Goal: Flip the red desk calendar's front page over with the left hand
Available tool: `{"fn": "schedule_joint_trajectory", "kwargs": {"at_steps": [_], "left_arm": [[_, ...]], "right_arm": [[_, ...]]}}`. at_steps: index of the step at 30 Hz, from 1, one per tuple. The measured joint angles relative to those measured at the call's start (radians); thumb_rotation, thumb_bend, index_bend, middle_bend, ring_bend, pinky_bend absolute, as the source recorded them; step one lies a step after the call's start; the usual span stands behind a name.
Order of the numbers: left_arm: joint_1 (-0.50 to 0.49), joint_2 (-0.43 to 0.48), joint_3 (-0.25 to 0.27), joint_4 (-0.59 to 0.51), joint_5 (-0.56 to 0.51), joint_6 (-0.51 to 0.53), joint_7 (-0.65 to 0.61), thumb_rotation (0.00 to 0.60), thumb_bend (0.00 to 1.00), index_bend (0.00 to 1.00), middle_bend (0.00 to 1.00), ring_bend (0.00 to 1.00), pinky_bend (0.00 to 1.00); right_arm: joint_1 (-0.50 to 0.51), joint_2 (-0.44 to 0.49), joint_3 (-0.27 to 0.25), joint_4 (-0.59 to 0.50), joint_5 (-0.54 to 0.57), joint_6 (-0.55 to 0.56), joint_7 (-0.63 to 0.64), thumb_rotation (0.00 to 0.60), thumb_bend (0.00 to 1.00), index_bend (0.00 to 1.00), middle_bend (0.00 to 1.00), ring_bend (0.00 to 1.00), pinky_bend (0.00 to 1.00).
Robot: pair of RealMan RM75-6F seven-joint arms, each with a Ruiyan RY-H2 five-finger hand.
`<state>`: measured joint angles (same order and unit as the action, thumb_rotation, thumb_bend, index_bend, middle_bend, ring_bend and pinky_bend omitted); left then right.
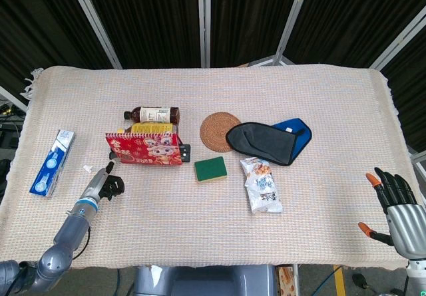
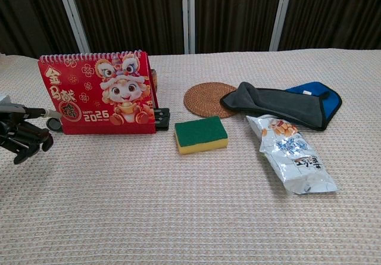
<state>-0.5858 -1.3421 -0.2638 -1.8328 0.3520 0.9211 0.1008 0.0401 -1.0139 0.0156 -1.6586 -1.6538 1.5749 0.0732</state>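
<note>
Chest view: left hand (image 2: 22,135) empty, fingers apart, just left of red desk calendar (image 2: 98,92).

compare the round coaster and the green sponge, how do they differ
The coaster is a round, flat, brown woven disc; the sponge is a thick rectangular block, green on top with a yellow layer under it. The coaster lies further back, touching the grey cloth; the sponge sits nearer, touching nothing but the table. Both lie flat, right of the red calendar.
</note>
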Motion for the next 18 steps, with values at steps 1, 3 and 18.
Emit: {"fn": "schedule_joint_trajectory", "kwargs": {"at_steps": [1,3,18], "left_arm": [[-0.005,-0.004,0.001,0.003,-0.006,0.000,0.002,0.600,0.77,0.00,0.66,0.69,0.72],[-0.014,-0.012,0.002,0.010,-0.016,-0.001,0.004,0.600,0.77,0.00,0.66,0.69,0.72],[-0.087,-0.022,-0.027,-0.008,-0.006,0.017,0.031,0.600,0.77,0.00,0.66,0.69,0.72]], "right_arm": [[0.000,0.000,0.000,0.000,0.000,0.000,0.002,0.600,0.03,0.00,0.00,0.00,0.00],[0.000,0.001,0.000,0.000,0.001,-0.001,0.004,0.600,0.03,0.00,0.00,0.00,0.00],[-0.001,0.003,0.002,0.000,0.001,0.005,0.022,0.600,0.03,0.00,0.00,0.00,0.00]]}}
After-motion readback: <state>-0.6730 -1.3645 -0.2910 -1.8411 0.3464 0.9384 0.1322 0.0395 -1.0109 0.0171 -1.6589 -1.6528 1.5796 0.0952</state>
